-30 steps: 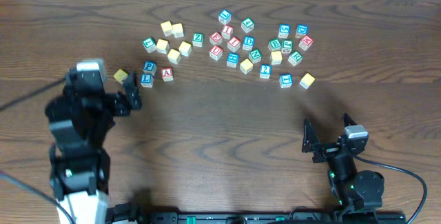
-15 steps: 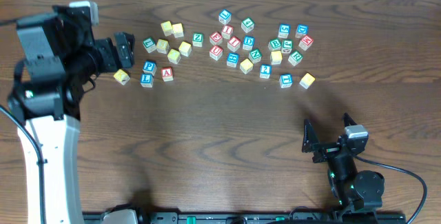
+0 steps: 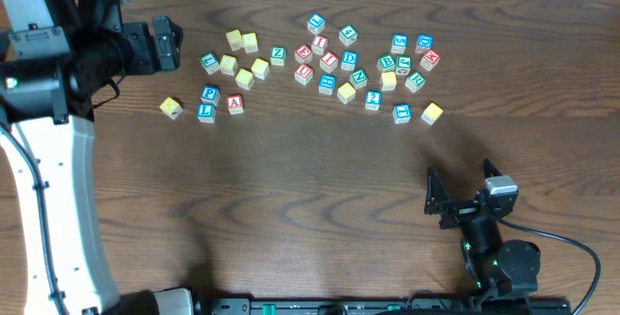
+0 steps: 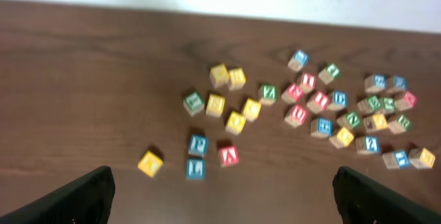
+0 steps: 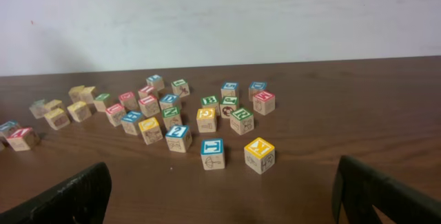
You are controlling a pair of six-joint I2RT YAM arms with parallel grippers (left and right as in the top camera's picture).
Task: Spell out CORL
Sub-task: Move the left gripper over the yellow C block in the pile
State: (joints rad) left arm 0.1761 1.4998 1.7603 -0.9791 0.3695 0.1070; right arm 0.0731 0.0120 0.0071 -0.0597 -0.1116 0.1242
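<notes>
The wooden letter cubes lie scattered across the far half of the table. A lone yellow cube sits at the left end. Just right of it is the blue L cube, below the blue P cube and beside the red A cube. Several more yellow cubes and green-lettered cubes lie in the scatter; I cannot read which one is the R. My left gripper hovers open and empty, high at the far left. My right gripper hovers open and empty at the near right.
A blue-topped cube and a yellow-topped cube are the nearest to the right gripper. The table's far edge meets a white wall. The left arm's white link runs down the left side.
My left arm has swung up and back from beside the lone yellow cube to the far left corner, jaws still open. The cubes and the right arm have not moved.
</notes>
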